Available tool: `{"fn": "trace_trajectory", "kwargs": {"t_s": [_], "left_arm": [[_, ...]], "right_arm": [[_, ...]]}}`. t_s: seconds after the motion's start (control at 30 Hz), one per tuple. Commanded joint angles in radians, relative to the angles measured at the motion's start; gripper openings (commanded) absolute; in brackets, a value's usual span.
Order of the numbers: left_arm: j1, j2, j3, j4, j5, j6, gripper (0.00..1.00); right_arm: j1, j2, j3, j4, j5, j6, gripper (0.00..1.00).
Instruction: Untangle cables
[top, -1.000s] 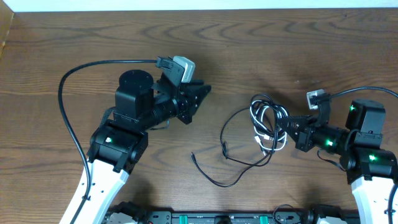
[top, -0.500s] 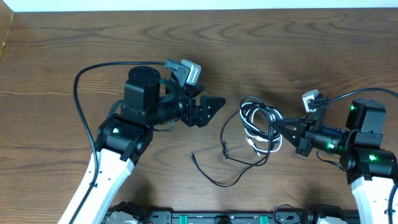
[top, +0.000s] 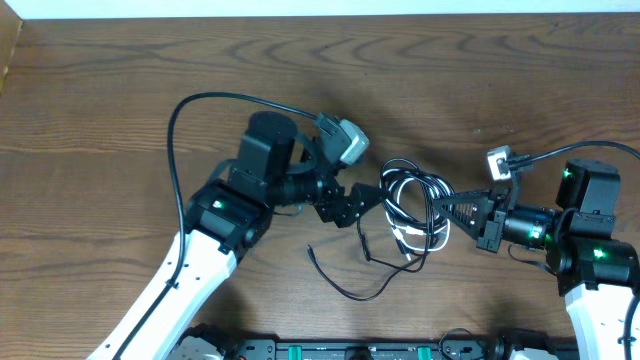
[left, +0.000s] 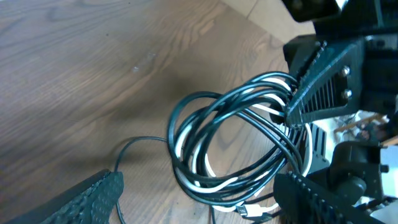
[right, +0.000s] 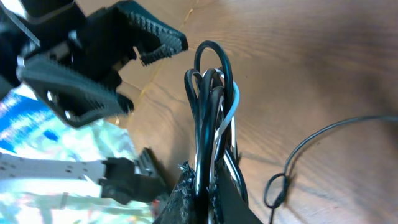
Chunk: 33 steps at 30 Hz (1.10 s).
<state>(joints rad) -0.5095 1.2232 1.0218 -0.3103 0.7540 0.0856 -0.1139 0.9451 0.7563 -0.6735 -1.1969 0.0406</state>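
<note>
Brown wood-grain bench (top: 90, 110) fills the overhead view; since a second ago the left arm has swung right across it, and the left pincer (top: 365, 203) – nearly together then – now stands with its jaws wide apart just beside the cables (right: 208, 118); the right pincer (top: 440, 207) stays clamped on that looped bundle, holding it upright near the bench's right-centre, the white cord (right: 229, 107) among the black ones; one loose black tail (top: 352, 292) trails toward the near edge; far edge and left corner lie well apart from both arms – bare wood spreads left and behind.
</note>
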Motion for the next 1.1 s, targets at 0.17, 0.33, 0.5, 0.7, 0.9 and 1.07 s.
{"fn": "trace_trajectory", "kwargs": {"t_s": [0.17,0.33,0.5,0.7,0.9,1.07], "left_arm": [[-0.061,0.012,0.020,0.008,-0.123,0.053,0.83],[-0.064,0.035,0.020,0.017,-0.123,0.053,0.78],[-0.064,0.065,0.020,0.042,-0.129,0.053,0.38],[-0.063,0.067,0.020,0.093,-0.225,0.039,0.08],[-0.063,0.066,0.020,0.129,-0.223,0.006,0.08],[-0.064,0.068,0.020,0.089,-0.084,0.007,0.75]], "right_arm": [[-0.002,-0.004,0.001,0.000,-0.231,0.111,0.01],[-0.002,-0.004,0.001,-0.001,-0.254,0.132,0.01],[-0.002,-0.004,0.001,-0.017,-0.255,0.153,0.01],[-0.002,-0.004,0.001,-0.023,-0.196,0.154,0.01],[-0.002,-0.004,0.001,-0.023,-0.196,0.143,0.01],[-0.002,-0.004,0.001,-0.023,-0.194,0.135,0.01]]}}
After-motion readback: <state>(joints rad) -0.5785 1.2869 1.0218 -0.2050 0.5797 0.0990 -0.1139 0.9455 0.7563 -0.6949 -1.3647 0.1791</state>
